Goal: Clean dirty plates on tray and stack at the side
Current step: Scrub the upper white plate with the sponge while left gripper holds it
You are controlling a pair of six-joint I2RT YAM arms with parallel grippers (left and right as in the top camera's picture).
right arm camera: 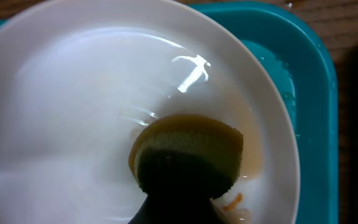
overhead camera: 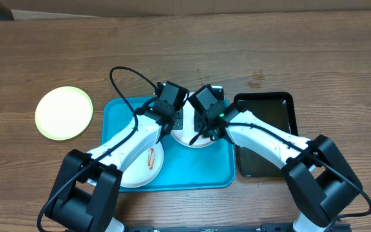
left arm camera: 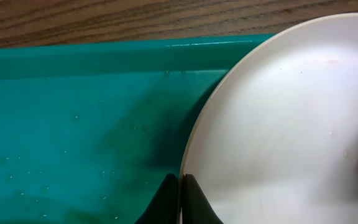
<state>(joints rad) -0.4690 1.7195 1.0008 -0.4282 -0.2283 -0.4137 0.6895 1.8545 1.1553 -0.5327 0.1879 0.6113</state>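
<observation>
Slip risk
My left jaws nip the round white plate [left arm camera: 278, 124] rim; right jaws squeeze a round olive sponge [right arm camera: 188, 146], whose push could skid it loose.

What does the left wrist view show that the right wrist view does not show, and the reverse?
Only the left wrist: the left tool shut on the rim of the plate, and water drops on the tray floor. Only the right wrist: the right tool holding a sponge on the plate, and an orange smear near the rim. Both: the same white plate, the turquoise tray, a strip of wooden table.
</observation>
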